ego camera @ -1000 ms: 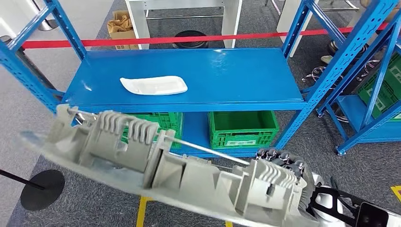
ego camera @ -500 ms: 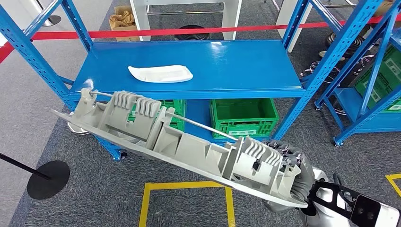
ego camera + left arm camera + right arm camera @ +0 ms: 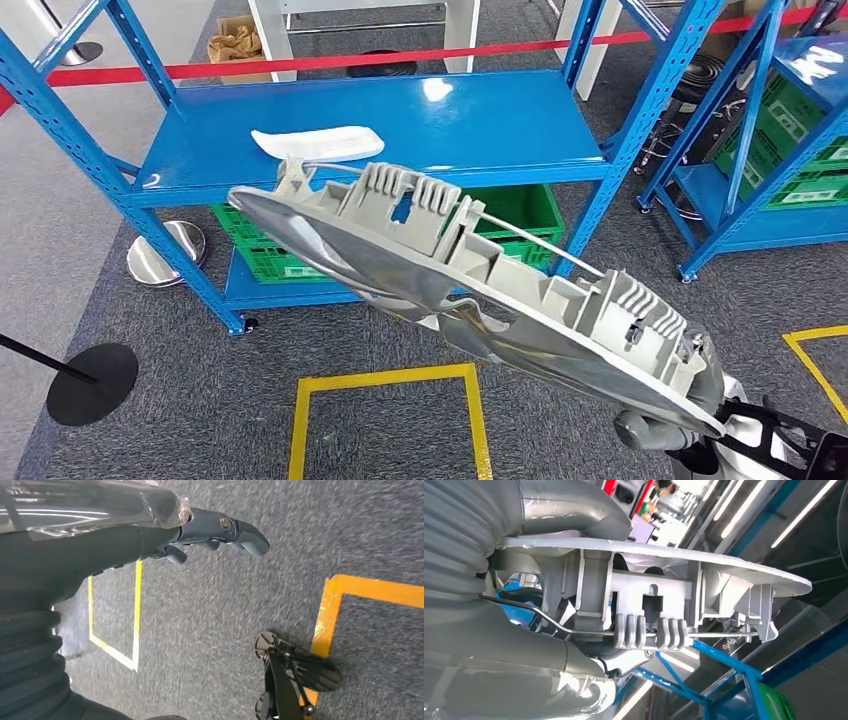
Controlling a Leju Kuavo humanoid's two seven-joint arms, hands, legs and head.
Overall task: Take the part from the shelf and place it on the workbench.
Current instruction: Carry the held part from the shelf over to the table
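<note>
A long grey plastic part (image 3: 470, 265) with ribbed clips and a thin metal rod runs slantwise across the head view, its far end in front of the blue shelf (image 3: 480, 120). My right hand (image 3: 655, 428) grips its near end at the lower right, mostly hidden under the part. From the right wrist the part (image 3: 649, 600) stretches away from my right hand (image 3: 569, 510), which clamps it from both sides. My left hand (image 3: 220, 530) hangs over the carpet, fingers loosely extended, holding nothing. A second white part (image 3: 315, 143) lies on the shelf's upper board.
Green crates (image 3: 525, 205) sit on the shelf's lower level. Another blue rack (image 3: 760, 150) with green crates stands at right. A yellow taped square (image 3: 380, 378) marks the carpet. A black stand base (image 3: 90, 383), a silver disc (image 3: 165, 252) and red barrier tape (image 3: 300, 65) are nearby.
The camera has turned, so the shelf sits further left in the picture. The held part has moved to the right and turned a little, its far end still overlapping the shelf edge.
</note>
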